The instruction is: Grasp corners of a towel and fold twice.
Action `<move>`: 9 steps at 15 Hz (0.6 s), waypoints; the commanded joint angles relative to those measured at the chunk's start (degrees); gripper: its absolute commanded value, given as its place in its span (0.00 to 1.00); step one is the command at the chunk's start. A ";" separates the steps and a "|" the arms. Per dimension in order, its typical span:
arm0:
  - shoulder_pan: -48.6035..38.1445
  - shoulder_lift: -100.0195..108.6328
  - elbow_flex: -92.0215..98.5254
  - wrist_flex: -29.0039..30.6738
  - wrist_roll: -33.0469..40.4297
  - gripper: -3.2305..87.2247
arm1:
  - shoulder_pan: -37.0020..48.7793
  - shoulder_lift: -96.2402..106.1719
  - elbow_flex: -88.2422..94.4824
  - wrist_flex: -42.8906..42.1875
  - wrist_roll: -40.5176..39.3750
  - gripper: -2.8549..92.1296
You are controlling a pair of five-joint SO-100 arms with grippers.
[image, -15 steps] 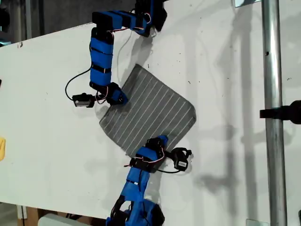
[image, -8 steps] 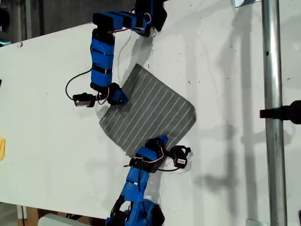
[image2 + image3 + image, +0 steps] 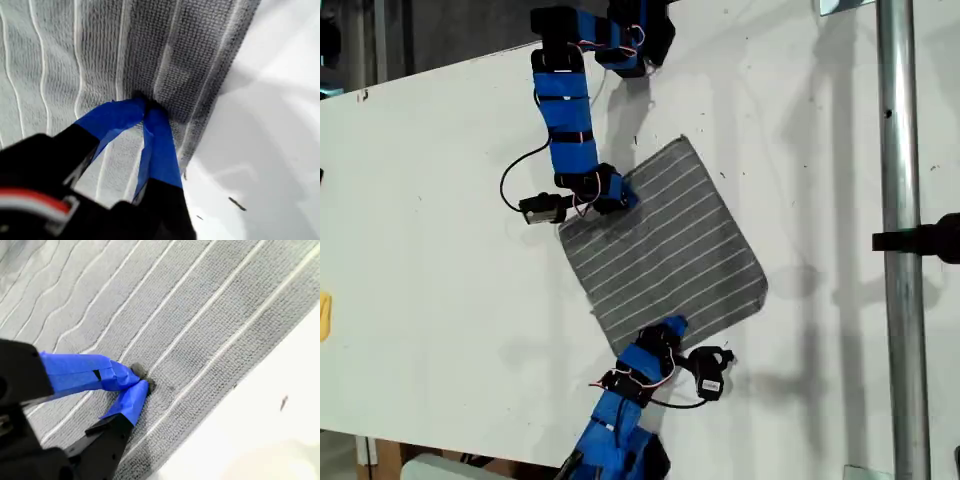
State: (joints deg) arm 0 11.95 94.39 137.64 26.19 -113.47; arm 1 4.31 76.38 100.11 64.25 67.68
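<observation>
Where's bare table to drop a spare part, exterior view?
Widest bare patch: the table on the exterior view's left, bordered by the towel and the upper arm's cable. A narrower strip lies between the towel and the metal pole. Crowded: the towel's edges, where my first pincer and second pincer rest shut on the cloth.

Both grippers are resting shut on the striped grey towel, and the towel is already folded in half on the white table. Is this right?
Not quite. Both grippers do rest shut on the towel, but the exterior view shows it lying flat, a single unfolded square on the white table. My first gripper and my second gripper only rest on it.
</observation>
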 commanded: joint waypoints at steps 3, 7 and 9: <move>-1.49 18.81 9.05 15.21 2.46 0.02 | -9.93 7.56 3.43 -0.79 10.90 0.03; -6.59 22.32 5.71 20.13 9.58 0.02 | -12.04 7.03 3.34 -4.04 13.01 0.03; -7.03 23.47 -0.09 23.64 12.57 0.02 | -10.28 10.20 2.99 -1.76 11.07 0.03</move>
State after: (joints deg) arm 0 6.24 115.66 143.35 47.46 -102.39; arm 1 -7.21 80.95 103.80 61.26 79.63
